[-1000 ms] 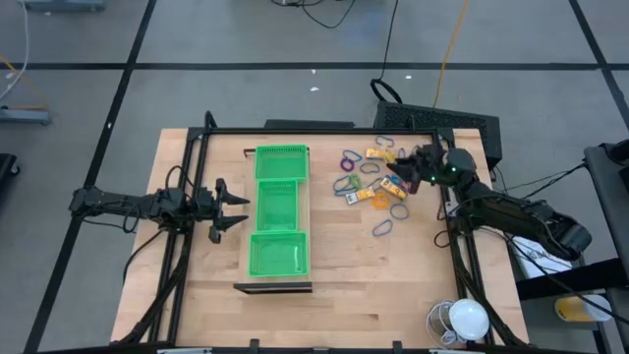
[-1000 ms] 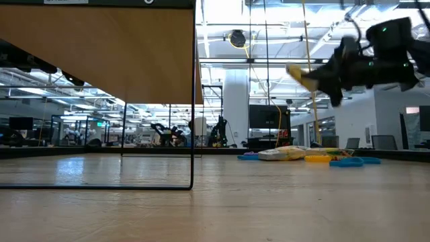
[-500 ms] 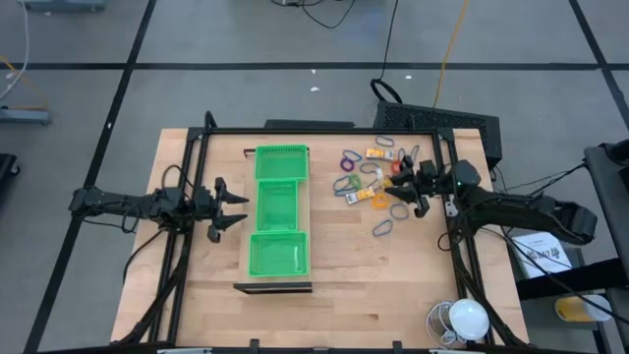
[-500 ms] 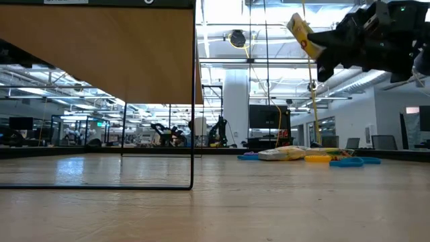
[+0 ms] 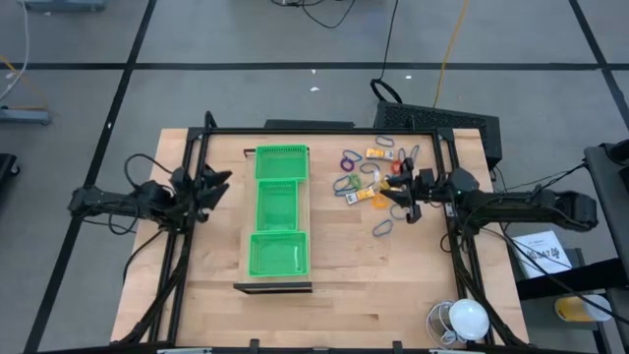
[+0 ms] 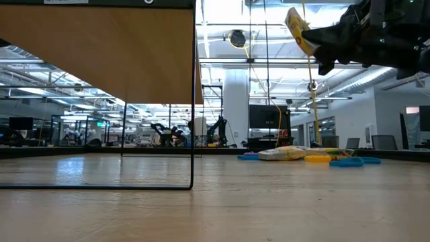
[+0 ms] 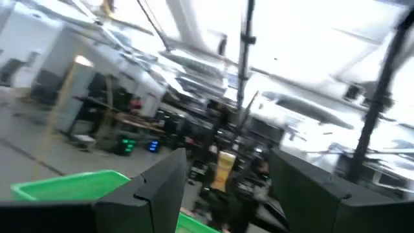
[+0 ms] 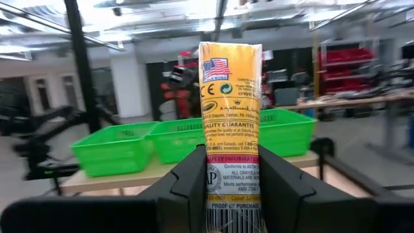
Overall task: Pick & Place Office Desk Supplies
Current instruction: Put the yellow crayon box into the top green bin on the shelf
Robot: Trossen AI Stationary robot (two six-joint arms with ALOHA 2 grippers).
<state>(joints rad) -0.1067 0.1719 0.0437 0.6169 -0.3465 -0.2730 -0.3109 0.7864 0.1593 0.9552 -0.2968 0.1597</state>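
Right now the right hand (image 5: 401,191) is up off the tabletop (image 5: 344,265), on the pile side of the green tray (image 5: 277,211), fingers closed narrow on a yellow crayon box (image 8: 230,123) (wrist view shows the printed label standing between the two fingers (image 8: 194,175), w/ the tray's three compartments beyond it). In the low view the same box (image 6: 297,30) is high in the air, tilted, clear of everything lying on the wood. The left hand (image 5: 209,185) hangs on the tray's other side, just beside its middle compartment, jaws standing fairly wide w/ nothing between them; it is rising and turning. The rest of the supplies (image 5: 369,177) sit in a loose pile well apart from the tray, btwn it and the right arm's base: thin loops in blue, purple and green, plus a few small yellow/orange pieces, some touching each other. All three tray compartments look bare from above, so as far as I can judge nothing's been placed yet and this box would be the first item in. Progress: early, approx. one pick made, zero drops done. Left to do: carry the box across to the tray, release over a compartment, then go back for the loops and small pieces one by one, which will prob. be fiddlier to pinch since they're flat on the wood.
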